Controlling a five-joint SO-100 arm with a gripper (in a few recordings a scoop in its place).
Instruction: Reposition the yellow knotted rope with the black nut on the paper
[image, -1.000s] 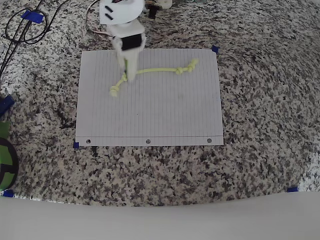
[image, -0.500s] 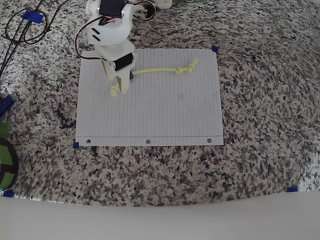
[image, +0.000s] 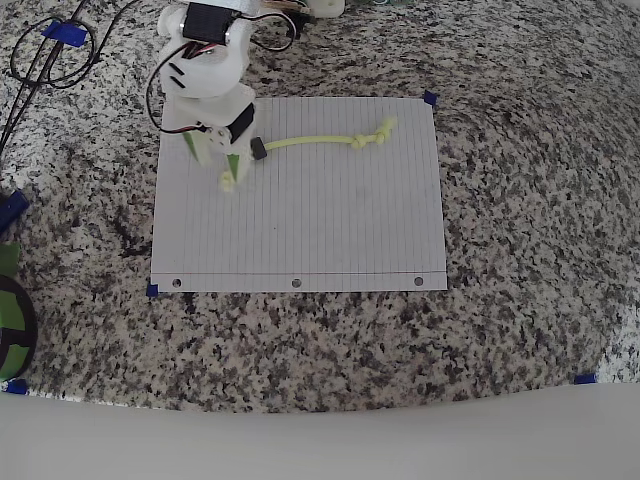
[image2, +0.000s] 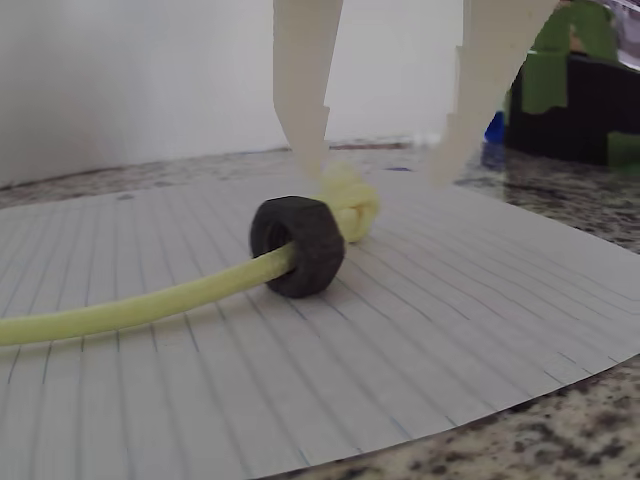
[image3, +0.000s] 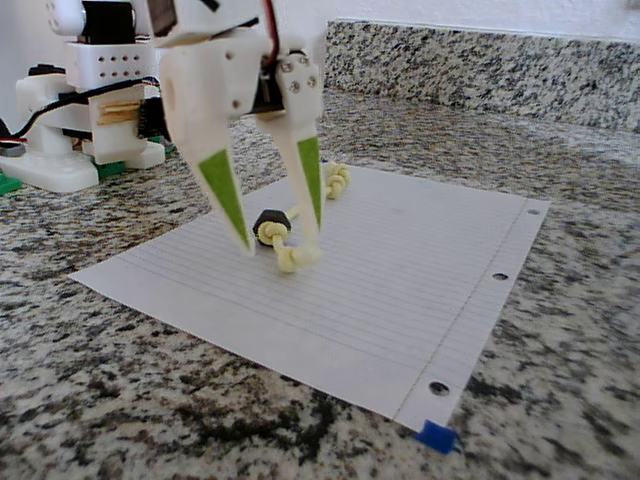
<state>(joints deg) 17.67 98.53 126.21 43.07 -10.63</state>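
the thin pale yellow knotted rope (image: 315, 141) lies across the far half of the white lined loose-leaf paper (image: 300, 230) on the speckled granite counter (image: 520, 220). the black hexagonal nut (image2: 297, 245) sits threaded on it, just beside one end knot. the white two-finger gripper (image3: 280, 250) stands with its fingers spread, holding nothing, one fingertip (image2: 308, 150) at that knot.

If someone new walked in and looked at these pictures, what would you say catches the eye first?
Probably the yellow knotted rope lying across the upper part of the paper in the overhead view, with the black nut threaded on it beside one end knot. Next, the white gripper, its fingers spread open and tips down on the sheet either side of that knotted end. The speckled granite counter frames everything.
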